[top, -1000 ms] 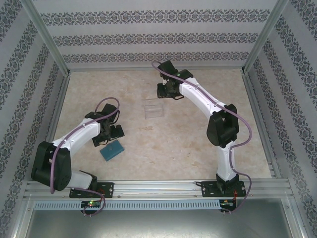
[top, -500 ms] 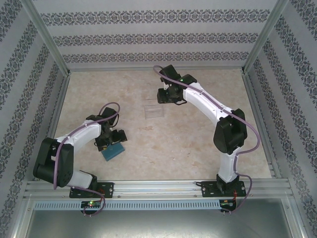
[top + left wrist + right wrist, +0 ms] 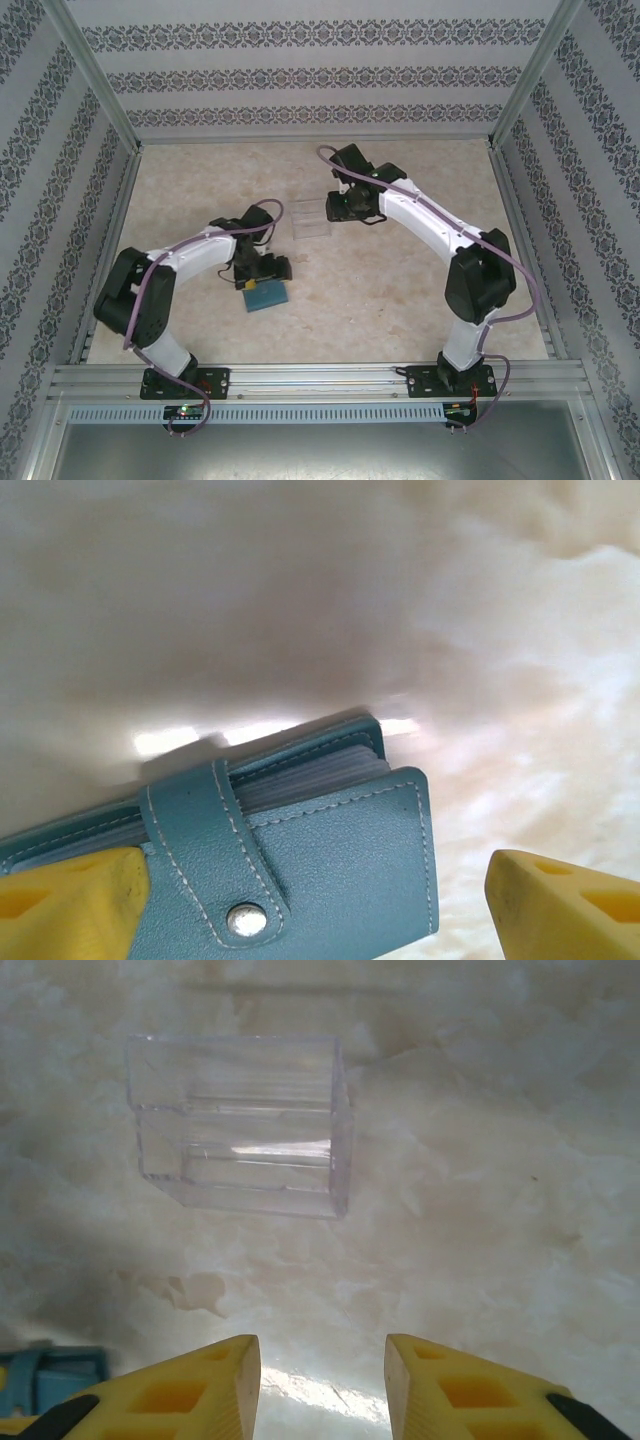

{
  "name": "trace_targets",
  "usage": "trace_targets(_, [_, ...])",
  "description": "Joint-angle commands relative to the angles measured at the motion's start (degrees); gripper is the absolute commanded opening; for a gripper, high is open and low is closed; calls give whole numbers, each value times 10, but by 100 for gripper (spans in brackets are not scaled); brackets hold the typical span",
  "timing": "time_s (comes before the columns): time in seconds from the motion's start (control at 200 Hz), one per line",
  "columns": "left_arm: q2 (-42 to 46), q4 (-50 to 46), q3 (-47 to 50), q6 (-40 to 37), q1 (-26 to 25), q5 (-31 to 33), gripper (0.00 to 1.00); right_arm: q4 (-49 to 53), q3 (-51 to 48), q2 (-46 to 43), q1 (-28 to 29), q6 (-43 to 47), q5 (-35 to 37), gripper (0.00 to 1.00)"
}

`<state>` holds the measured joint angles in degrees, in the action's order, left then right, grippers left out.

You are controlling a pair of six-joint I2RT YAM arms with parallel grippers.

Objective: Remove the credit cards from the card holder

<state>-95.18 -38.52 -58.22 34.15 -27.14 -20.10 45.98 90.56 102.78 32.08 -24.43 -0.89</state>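
Enclosure: patterned wallpaper walls around a beige marbled tabletop (image 3: 400, 290).
Left gripper (image 3: 262, 272): low over the table, yellow fingers spread wide. In the wrist view (image 3: 320, 910) they straddle the wallet without clamping it. One finger is at its strap end and the other stands clear of its free corner.
Right gripper (image 3: 345, 208): parted, nothing between the fingers (image 3: 322, 1390), hovering just beside the box.
Clear rectangular plastic box (image 3: 311, 218): on the table towards the back, between the two arms (image 3: 240, 1125).
Small teal-blue leather bifold card holder (image 3: 265, 296): flat on the table just nearside of the left gripper, folded closed (image 3: 330, 870).
Key relation: its long axis runs roughly finger to finger. The left arm is far nearer; the right is well apart.
Stitched strap tab (image 3: 205, 850): wrapped over the edge, fastened by a silver snap button (image 3: 246, 918).
Pale stacked edges (image 3: 310, 778): showing between the covers.
Credit cards: judged to be inside.
Writing: none readable.
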Motion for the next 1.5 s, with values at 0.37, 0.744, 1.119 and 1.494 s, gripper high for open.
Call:
trace_targets(0.37, [-46, 51, -115, -32, -102, -14, 83, -88, -192, -149, -68, -46, -70, 38])
trace_targets(0.744, [56, 17, 20, 25, -86, -55, 61, -98, -205, -76, -18, 24, -187, 38])
trace_targets(1.119, [66, 158, 129, 134, -92, -161, 38, -129, -181, 22, 37, 29, -240, 38])
trace_targets(1.494, [43, 222, 148, 170, -81, -147, 28, -155, -201, 64, 47, 29, -290, 39])
